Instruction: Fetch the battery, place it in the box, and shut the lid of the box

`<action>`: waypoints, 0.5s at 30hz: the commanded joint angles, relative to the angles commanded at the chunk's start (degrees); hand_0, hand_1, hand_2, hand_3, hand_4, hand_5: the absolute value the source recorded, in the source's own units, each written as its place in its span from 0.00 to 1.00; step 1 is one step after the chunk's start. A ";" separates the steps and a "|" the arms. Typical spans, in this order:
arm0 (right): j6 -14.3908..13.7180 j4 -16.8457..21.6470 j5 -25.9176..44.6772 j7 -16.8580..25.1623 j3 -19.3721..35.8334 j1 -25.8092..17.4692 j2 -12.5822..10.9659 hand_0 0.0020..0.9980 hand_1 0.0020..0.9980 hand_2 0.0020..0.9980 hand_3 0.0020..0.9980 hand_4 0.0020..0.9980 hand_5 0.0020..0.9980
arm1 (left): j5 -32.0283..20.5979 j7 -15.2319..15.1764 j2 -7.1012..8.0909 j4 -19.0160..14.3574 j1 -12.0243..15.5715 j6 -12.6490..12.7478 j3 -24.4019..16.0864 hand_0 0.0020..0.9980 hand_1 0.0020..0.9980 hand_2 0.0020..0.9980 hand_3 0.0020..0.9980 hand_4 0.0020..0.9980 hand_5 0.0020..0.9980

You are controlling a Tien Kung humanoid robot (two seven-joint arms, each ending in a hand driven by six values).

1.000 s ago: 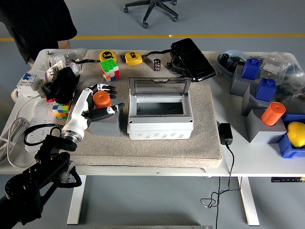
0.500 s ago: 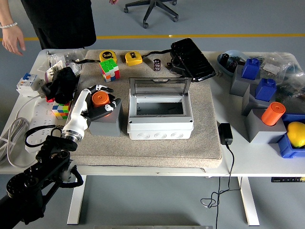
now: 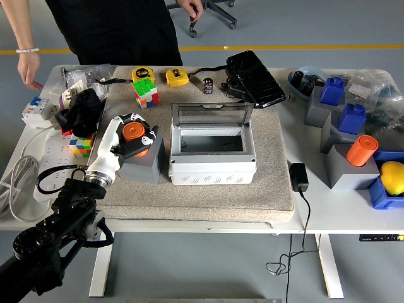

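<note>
The orange battery (image 3: 131,130) stands upright in a grey holder block (image 3: 142,169) on the beige mat, left of the box. My left hand (image 3: 144,131) has its fingers curled around the battery, thumb at the front. The white box (image 3: 212,165) sits mid-mat, its clear lid (image 3: 212,116) standing open at the back and its inside empty. A second orange battery (image 3: 361,150) stands on a grey block at the right. The right arm is out of view.
A person stands at the far side, one hand (image 3: 29,71) hanging over the table's left corner. Rubik's cubes (image 3: 145,92) (image 3: 81,146), a yellow tape measure (image 3: 177,77), a black case (image 3: 255,78), blue blocks (image 3: 351,117) and a power adapter (image 3: 298,177) lie around.
My left hand's fingers were spread beside the battery; they have closed around it. The person has stepped in further along the far side.
</note>
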 joint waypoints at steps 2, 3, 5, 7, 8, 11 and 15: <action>-0.11 -0.03 0.07 0.17 -0.03 -0.03 -0.01 0.60 0.63 0.63 0.57 0.98 0.57 | -0.17 -0.11 -0.05 -0.10 0.00 -0.12 -0.02 0.18 0.11 0.15 0.20 0.00 0.00; -0.20 -0.03 0.09 0.30 -0.02 0.00 -0.01 0.60 0.63 0.63 0.57 0.98 0.57 | -0.22 -0.21 -0.06 -0.32 -0.02 -0.15 -0.09 0.18 0.11 0.15 0.20 0.00 0.00; -0.39 -0.04 0.18 0.65 0.00 0.03 0.02 0.60 0.63 0.63 0.57 0.98 0.57 | -0.15 -0.38 -0.05 -0.81 -0.04 -0.12 -0.18 0.18 0.11 0.15 0.20 0.00 0.00; -0.64 0.00 0.27 1.16 0.05 0.05 0.05 0.60 0.63 0.63 0.57 0.98 0.56 | 0.37 -0.56 0.01 -1.66 -0.08 0.04 -0.38 0.18 0.11 0.15 0.20 0.00 0.00; -0.74 0.01 0.31 1.36 0.07 0.07 0.05 0.60 0.63 0.63 0.57 0.98 0.56 | 0.62 -0.60 0.06 -2.14 -0.11 0.12 -0.52 0.18 0.11 0.15 0.20 0.00 0.00; -0.91 0.04 0.39 1.78 0.10 0.11 0.07 0.60 0.63 0.63 0.57 0.98 0.56 | 1.03 -0.56 0.28 -3.72 -0.21 0.31 -0.72 0.18 0.11 0.15 0.20 0.00 0.00; -0.89 0.01 0.43 1.98 0.07 0.11 0.10 0.60 0.62 0.63 0.56 0.98 0.56 | 3.22 -0.05 1.34 -7.62 -0.34 1.11 0.10 0.18 0.11 0.15 0.20 0.02 0.00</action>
